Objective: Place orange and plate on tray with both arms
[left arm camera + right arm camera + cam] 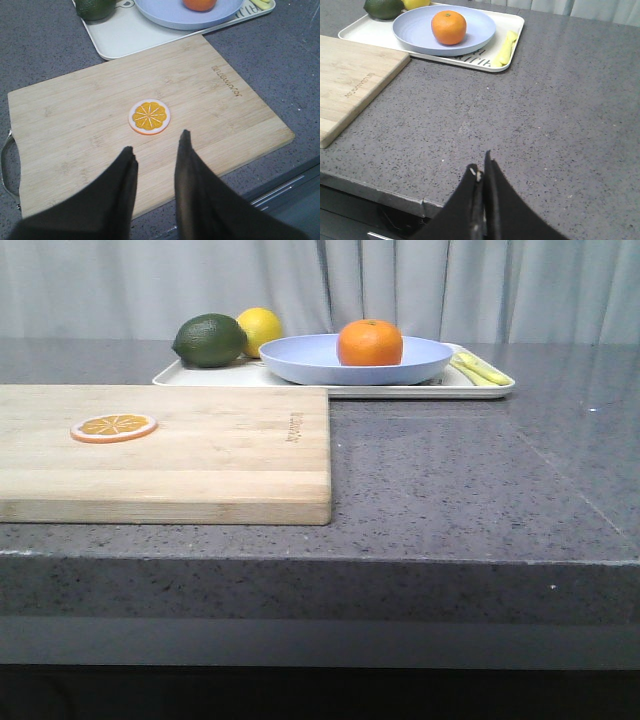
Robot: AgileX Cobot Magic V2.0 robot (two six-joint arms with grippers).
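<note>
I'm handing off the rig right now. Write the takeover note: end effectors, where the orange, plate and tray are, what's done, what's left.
Left end effector: open, empty, above the wooden cutting board, near the flat orange slice.
Right end effector: shut, empty, over bare grey countertop.
Whole round bright-orange orange sits in the pale lavender-blue shallow plate; the plate rests on the cream-white rectangular tray.
Done: orange and plate both appear placed on the tray.
Left: apparently nothing to place; just check and park the arms.
</note>
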